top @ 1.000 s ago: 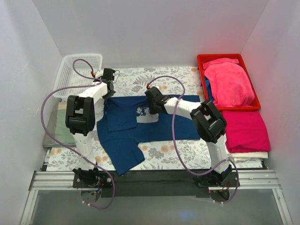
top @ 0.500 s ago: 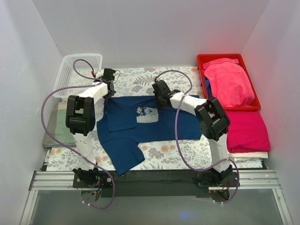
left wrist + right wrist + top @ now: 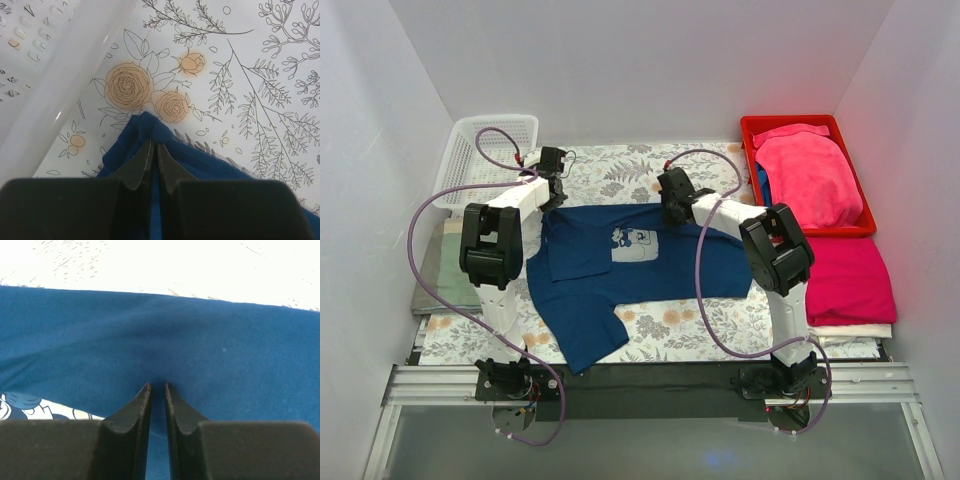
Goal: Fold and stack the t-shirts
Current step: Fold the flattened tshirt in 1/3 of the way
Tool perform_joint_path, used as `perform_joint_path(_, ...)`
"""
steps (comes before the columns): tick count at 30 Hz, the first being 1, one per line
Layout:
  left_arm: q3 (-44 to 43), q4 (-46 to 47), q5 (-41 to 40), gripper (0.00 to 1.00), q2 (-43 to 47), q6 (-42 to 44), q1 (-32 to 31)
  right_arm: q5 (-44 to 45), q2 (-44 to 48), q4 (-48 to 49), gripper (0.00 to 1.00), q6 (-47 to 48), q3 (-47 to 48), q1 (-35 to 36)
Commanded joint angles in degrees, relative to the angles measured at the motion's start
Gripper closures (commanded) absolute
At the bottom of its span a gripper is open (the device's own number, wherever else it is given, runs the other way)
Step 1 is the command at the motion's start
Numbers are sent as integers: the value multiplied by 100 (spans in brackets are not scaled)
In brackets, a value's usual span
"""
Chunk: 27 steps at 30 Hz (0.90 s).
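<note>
The navy blue t-shirt (image 3: pixel 650 270) lies spread on the floral table cloth, its pale blue mouse print (image 3: pixel 635 243) facing up. My left gripper (image 3: pixel 553 196) is shut on the shirt's far left corner; the left wrist view shows its jaws (image 3: pixel 153 146) pinching a peak of navy cloth (image 3: pixel 150 125). My right gripper (image 3: pixel 672 211) is at the shirt's far edge, right of the print. Its jaws (image 3: pixel 155 386) are closed to a thin gap, tips pressed into the navy cloth (image 3: pixel 210 340), which creases toward them. Magenta-pink t-shirts lie folded at the right (image 3: pixel 845 280).
A red bin (image 3: pixel 752 128) at the back right holds a pink shirt (image 3: pixel 810 180). A white mesh basket (image 3: pixel 485 150) stands at the back left, its rim near the left gripper (image 3: pixel 65 75). A folded green cloth (image 3: pixel 445 270) lies at the left edge.
My right gripper has moved from over the print toward the shirt's far edge, uncovering the print. The left gripper and the shirt have stayed where they were.
</note>
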<state>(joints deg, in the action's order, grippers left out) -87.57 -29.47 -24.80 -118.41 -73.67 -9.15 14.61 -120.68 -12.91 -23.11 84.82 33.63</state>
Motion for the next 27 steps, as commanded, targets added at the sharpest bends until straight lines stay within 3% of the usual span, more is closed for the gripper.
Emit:
perform_joint_path(1,3,73,-157,100,556,-95,80,138,-17,-809,78,-307,-448,-303)
perform_joint_path(9,29,108,-438,100,749,-507,211,165,185,-915,82,-369,-897,-787)
perform_joint_path(20,109,548,-728,100,855,-956,335,33,98,-915,84,-361,-844,-805)
perform_joint_path(27,258,557,-1097,89,907,-1545,431,7,115,-915,85,-378,-879,-805)
